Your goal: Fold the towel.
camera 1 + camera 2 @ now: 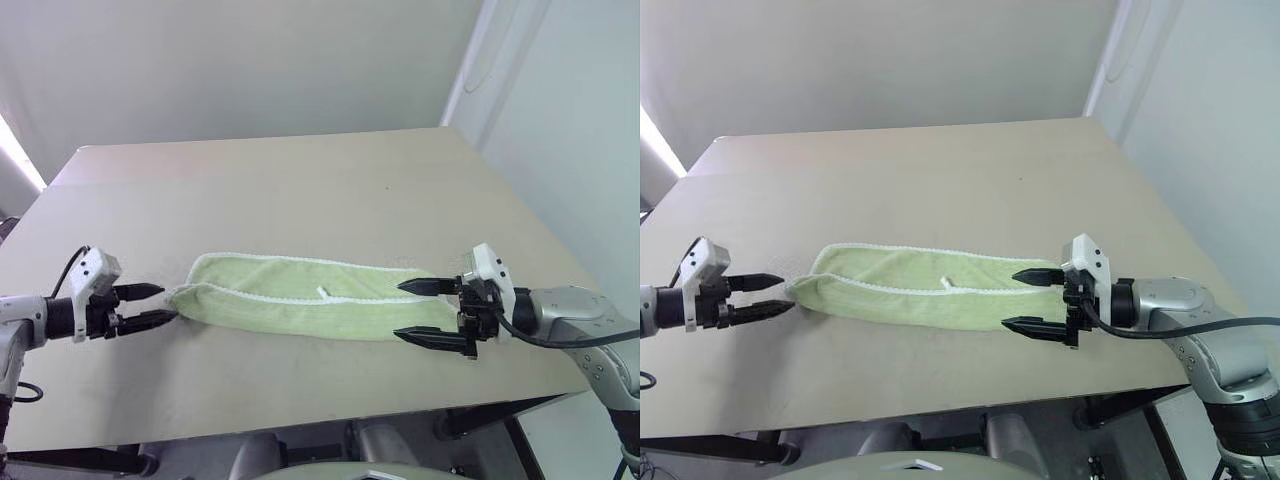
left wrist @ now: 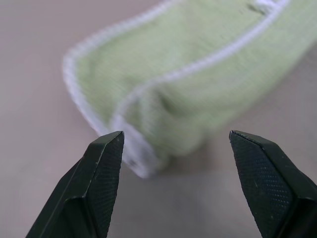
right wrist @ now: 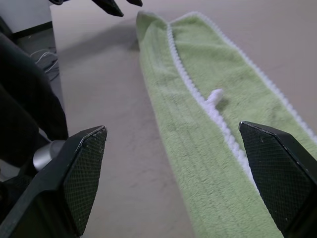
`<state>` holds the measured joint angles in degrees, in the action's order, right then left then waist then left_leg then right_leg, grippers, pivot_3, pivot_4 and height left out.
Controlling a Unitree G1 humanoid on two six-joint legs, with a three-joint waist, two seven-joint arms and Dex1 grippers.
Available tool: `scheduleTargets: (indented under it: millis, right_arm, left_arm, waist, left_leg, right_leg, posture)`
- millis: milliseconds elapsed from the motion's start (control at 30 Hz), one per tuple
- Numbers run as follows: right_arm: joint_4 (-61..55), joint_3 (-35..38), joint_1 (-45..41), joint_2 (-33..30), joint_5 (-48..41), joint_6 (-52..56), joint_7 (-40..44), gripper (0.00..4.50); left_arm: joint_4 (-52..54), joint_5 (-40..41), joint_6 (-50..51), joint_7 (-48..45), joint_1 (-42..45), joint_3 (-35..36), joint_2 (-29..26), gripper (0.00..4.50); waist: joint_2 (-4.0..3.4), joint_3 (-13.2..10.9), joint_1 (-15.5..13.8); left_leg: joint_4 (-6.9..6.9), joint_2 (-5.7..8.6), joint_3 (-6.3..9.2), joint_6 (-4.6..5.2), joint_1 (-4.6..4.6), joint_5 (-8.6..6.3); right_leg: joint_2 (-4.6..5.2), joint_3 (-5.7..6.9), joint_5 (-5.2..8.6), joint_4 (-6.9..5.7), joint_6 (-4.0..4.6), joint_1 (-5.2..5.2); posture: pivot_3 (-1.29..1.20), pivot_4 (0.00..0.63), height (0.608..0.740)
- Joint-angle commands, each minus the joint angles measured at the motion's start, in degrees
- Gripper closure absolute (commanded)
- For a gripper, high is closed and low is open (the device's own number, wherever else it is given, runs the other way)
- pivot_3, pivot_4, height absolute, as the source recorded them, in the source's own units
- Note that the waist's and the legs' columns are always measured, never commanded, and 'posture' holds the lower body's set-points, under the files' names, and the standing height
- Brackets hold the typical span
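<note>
The towel lies near the front edge of the table as a long narrow strip running left to right, partly doubled lengthwise, with one white scalloped edge across the upper layer and the small white tag near the middle. The left gripper sits at the strip's left end, fingers apart, tips just at the corner of the cloth; the left wrist view shows the folded corner between the open fingertips but not pinched. The right gripper is at the right end, jaws spread wide, one finger over the cloth and the other beyond its front edge, holding nothing. By my reading the lengthwise fold is only partly done and the step in hand is taking hold of the two ends for a crosswise fold. The next move seems to call for each gripper to advance a little and close on both layers at its end, then one end to be lifted and carried over onto the other, edges kept aligned so the layers do not slip apart.
</note>
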<state>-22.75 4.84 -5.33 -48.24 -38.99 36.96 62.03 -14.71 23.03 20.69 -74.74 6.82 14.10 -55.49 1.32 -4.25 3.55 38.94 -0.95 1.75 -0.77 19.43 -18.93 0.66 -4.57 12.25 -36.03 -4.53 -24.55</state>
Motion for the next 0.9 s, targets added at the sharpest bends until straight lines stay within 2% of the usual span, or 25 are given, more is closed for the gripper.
scheduleTargets:
  millis: [33,333,667,767,900]
  right_arm:
    - [0.67,1.92,-1.13,0.73,0.33,-1.63,-1.25,0.03]
    - [0.01,5.21,-0.63,2.77,-1.8,-0.15,-6.11,0.03]
    - [0.36,8.3,0.81,0.63,-3.16,8.19,-11.23,0.03]
    - [0.61,6.96,2.48,-1.59,-0.17,8.64,-11.66,0.03]
    - [2.43,6.36,2.15,-1.28,1.72,8.91,-13.81,0.03]
  left_arm:
    - [-2.06,-0.72,-1.72,-0.42,2.94,-0.88,-0.02,0.93]
    - [-10.78,-2.82,-4.7,-0.98,11.86,-4.36,1.69,0.93]
    - [-18.61,-6.75,-7.31,-1.98,18.82,-9.18,5.52,0.93]
    - [-22.39,-8.41,-8.65,-1.7,20.79,-10.4,6.48,0.93]
    - [-25.48,-9.74,-9.08,-1.22,23.48,-11.27,7.86,0.93]
  waist:
    - [0.0,0.0,0.07]
    - [0.01,0.02,-0.35]
    - [0.02,0.03,-0.98]
    - [0.02,0.03,-1.07]
    - [0.05,0.05,-1.1]
  left_leg:
    - [0.0,0.0,-0.01,0.0,0.01,0.0]
    - [0.05,0.01,-0.02,0.0,-0.03,0.0]
    - [0.06,0.03,-0.04,0.01,-0.02,0.01]
    - [0.07,0.03,-0.04,0.01,-0.01,0.01]
    - [0.11,0.03,-0.03,0.01,-0.01,0.01]
  right_leg:
    - [0.0,-0.01,0.0,0.0,0.0,0.0]
    - [-0.01,-0.02,-0.01,-0.06,0.0,0.03]
    - [-0.01,-0.06,-0.02,-0.07,0.01,0.04]
    - [-0.02,-0.05,-0.02,-0.07,0.01,0.04]
    - [-0.01,-0.05,-0.03,-0.07,0.0,0.05]
  posture:
    - [0.0,0.0,0.712]
    - [0.0,0.0,0.712]
    - [0.0,0.0,0.712]
    - [0.0,0.0,0.712]
    - [0.0,0.0,0.712]
